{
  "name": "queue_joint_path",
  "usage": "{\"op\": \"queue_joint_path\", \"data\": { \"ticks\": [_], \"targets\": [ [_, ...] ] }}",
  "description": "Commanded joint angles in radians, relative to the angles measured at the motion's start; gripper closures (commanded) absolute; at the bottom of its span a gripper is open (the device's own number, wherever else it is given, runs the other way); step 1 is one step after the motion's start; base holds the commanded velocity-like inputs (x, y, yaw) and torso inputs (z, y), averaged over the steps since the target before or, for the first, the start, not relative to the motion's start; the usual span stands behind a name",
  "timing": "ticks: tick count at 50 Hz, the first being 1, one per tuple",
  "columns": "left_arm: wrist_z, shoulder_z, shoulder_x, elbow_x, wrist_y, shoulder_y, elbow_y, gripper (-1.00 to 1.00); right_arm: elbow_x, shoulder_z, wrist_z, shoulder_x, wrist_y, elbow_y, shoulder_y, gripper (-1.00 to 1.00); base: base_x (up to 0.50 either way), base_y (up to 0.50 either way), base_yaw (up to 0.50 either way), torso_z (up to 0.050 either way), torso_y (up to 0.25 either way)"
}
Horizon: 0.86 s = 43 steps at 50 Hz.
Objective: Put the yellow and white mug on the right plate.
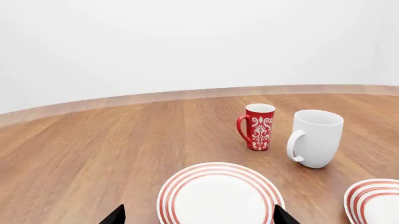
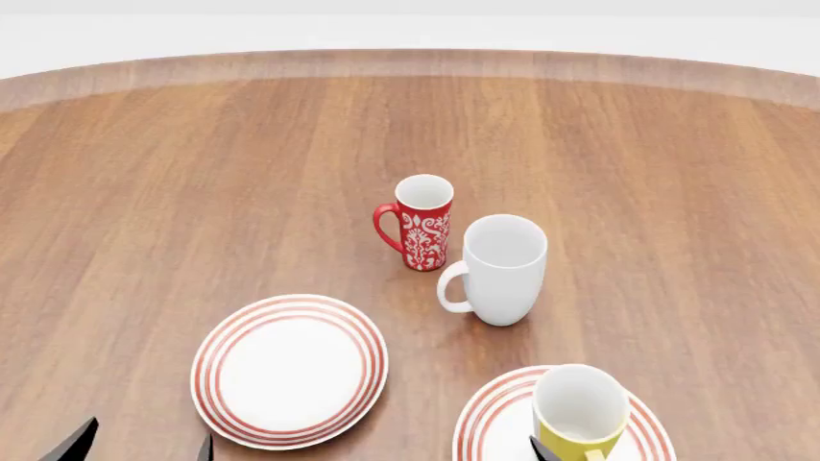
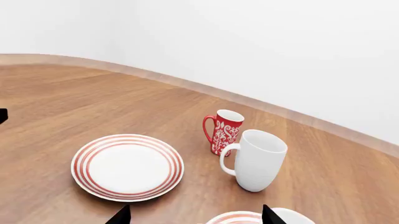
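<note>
The yellow and white mug (image 2: 579, 408) stands upright on the right plate (image 2: 494, 423) at the near right of the table, its yellow handle toward me. In the right wrist view only that plate's rim (image 3: 240, 218) and a bit of the mug's white top show. My right gripper (image 3: 195, 217) is open with nothing between its jaws; one of its fingertips (image 2: 544, 449) shows beside the mug's near left side. My left gripper (image 1: 199, 217) is open and empty, hovering at the near edge of the left plate (image 1: 218, 196). The right plate's edge also shows in the left wrist view (image 1: 374, 200).
A slim red patterned mug (image 2: 421, 223) and a taller all-white mug (image 2: 500, 269) stand close together behind the plates, mid-table. The left plate (image 2: 290, 370) holds nothing. The round wooden table's far edge (image 2: 410, 62) curves across the back.
</note>
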Motion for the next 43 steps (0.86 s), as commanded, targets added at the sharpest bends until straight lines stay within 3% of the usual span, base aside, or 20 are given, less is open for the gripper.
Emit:
{"op": "queue_joint_path", "data": {
  "ticks": [1, 43],
  "targets": [
    [0.003, 0.016, -0.001, 0.012, 0.003, 0.000, -0.004, -1.00, -0.019, -0.041, 0.010, -0.035, -0.030, -0.050, -0.020, -1.00, 0.00, 0.00, 0.00, 0.000, 0.000],
    [-0.012, 0.009, -0.016, -0.001, 0.011, 0.003, 0.023, -1.00, -0.047, -0.009, 0.084, 0.024, 0.000, -0.243, -0.085, -1.00, 0.00, 0.00, 0.00, 0.000, 0.000]
  ]
}}
